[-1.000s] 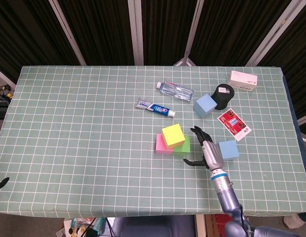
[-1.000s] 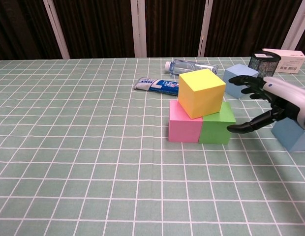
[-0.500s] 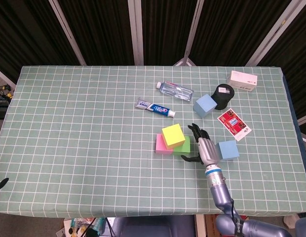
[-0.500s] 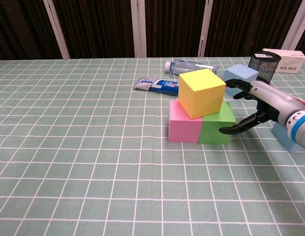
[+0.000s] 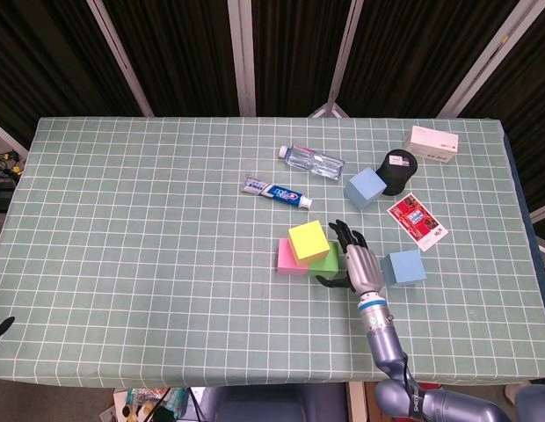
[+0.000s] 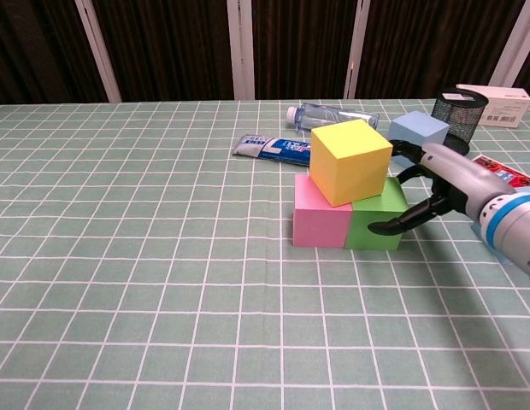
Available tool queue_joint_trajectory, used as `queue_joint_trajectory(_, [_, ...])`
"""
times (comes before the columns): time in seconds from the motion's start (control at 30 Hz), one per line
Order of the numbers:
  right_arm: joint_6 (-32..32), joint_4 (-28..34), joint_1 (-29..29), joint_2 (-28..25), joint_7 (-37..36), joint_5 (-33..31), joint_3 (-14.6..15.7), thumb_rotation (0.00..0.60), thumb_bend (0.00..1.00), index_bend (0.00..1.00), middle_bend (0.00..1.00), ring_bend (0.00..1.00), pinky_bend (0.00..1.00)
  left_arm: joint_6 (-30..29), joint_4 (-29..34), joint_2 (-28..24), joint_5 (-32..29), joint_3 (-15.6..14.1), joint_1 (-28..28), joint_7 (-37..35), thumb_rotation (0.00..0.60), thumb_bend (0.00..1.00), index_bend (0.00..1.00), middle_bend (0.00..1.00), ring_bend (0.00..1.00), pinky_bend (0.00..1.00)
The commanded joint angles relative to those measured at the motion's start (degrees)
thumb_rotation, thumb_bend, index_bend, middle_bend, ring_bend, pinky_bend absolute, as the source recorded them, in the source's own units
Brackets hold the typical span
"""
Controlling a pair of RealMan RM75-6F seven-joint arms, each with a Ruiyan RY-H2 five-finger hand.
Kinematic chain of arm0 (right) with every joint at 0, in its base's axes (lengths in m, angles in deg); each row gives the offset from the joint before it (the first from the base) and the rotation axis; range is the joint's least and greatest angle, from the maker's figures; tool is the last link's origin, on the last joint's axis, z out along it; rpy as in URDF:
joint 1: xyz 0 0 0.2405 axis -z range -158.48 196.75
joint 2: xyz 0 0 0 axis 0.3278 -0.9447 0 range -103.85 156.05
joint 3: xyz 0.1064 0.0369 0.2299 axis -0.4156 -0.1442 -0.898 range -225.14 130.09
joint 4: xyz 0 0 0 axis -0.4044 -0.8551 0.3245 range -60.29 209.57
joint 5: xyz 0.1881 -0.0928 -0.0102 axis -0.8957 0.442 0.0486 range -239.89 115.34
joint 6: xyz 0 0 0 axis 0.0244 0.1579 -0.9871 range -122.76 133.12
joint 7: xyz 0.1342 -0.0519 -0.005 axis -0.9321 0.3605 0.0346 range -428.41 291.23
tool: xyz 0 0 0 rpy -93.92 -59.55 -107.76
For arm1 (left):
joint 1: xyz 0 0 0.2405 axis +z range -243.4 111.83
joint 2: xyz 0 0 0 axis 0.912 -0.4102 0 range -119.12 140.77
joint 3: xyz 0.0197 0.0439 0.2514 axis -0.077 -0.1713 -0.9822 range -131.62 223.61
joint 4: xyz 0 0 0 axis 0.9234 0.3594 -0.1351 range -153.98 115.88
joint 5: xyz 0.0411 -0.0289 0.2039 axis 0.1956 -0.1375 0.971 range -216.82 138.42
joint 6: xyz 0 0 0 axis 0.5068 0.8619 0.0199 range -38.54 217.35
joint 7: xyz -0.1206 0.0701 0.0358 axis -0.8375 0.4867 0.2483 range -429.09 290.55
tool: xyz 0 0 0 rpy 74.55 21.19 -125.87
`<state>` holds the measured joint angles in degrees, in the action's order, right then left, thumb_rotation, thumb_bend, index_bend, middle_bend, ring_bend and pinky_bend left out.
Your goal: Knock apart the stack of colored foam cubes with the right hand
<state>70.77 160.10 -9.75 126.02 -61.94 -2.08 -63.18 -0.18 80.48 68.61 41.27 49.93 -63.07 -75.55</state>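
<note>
the right arm (image 5: 384, 327) reaches in from the near edge, a grey metal forearm with a blue-ringed wrist (image 6: 507, 219), low and angled up and to the left in the head view. its grey-backed right hand (image 5: 352, 264) with dark fingers (image 6: 393, 225) is spread and holds nothing, thumb low and forward, the other fingers fanned above it. only this hand shows in the chest view, entering from the right edge. of the left hand only a dark fingertip appears, at the left edge of the head view.
</note>
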Motion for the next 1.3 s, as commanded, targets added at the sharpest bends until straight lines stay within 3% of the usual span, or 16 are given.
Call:
queue_joint_trajectory(0.03, [0.85, -1.22, -0.51, 1.26, 0.26, 0.20, -0.76, 0.600, 0.16, 0.19, 0.17, 0.30, 0.08, -0.12, -0.08, -0.16, -0.17, 0.11, 0.11, -0.52, 0.600, 0.18, 0.14, 0.00, 0.00, 0.00])
queue_joint_trajectory(0.17, [2.51, -2.85, -0.74, 2.48, 2.20, 0.50, -0.89, 0.600, 0.16, 0.32, 0.33, 0.45, 0.13, 0.00, -0.12, -0.29, -0.30, 0.21, 0.06, -0.79, 0.600, 0.18, 0.14, 0.00, 0.00, 0.00])
queue_joint_trajectory(0.27, [3.46, -3.34, -0.66, 2.92, 3.13, 0.82, -0.79, 0.600, 0.18, 0.36, 0.42, 0.56, 0.19, 0.16, -0.13, -0.33, -0.47, 0.28, 0.00, -0.86, 0.600, 0.18, 0.14, 0.00, 0.00, 0.00])
queue_joint_trajectory(0.37, [3.92, -3.51, -0.55, 2.77, 3.32, 1.48, -0.66, 0.600, 0.20, 0.37, 0.44, 0.62, 0.24, 0.31, -0.10, -0.37, -0.57, 0.30, -0.06, -0.82, 0.600, 0.18, 0.14, 0.00, 0.00, 0.00])
queue_joint_trajectory(0.5, [4.81, -1.86, -0.35, 1.65, 1.96, 3.03, -1.34, 0.600, 0.21, 0.37, 0.45, 0.63, 0.25, 0.37, -0.04, -0.38, -0.65, 0.30, -0.06, -0.74, 0.600, 0.18, 0.14, 0.00, 0.00, 0.00])
queue_joint_trajectory(0.57, [5.03, 2.68, -0.32, -0.72, 0.55, 4.11, -2.68, 0.600, 0.21, 0.37, 0.45, 0.63, 0.25, 0.47, 0.06, -0.32, -0.76, 0.30, -0.10, -0.50, 0.600, 0.18, 0.14, 0.00, 0.00, 0.00])
queue_joint_trajectory(0.83, [7.17, 11.21, -0.75, -3.32, -1.90, 3.16, -8.36, 0.600, 0.21, 0.37, 0.45, 0.63, 0.25, 0.68, 0.26, -0.31, -0.21, -0.07, -0.16, -0.15, 0.600, 0.18, 0.14, 0.00, 0.00, 0.00])
queue_joint_trajectory(1.07, [8.03, 12.76, 1.02, -6.56, -2.52, 1.72, -8.45, 0.600, 0.21, 0.37, 0.45, 0.63, 0.25, 0.76, 0.03, -0.70, -0.46, 0.09, -0.12, -1.23, 0.600, 0.18, 0.14, 0.00, 0.00, 0.00])
queue_joint_trajectory(1.3, [7.36, 9.60, 2.66, -9.82, -4.00, 1.25, -7.42, 0.600, 0.21, 0.37, 0.45, 0.63, 0.25, 0.57, 0.07, -0.62, -0.31, 0.09, -0.07, -1.30, 0.600, 0.18, 0.14, 0.00, 0.00, 0.00])
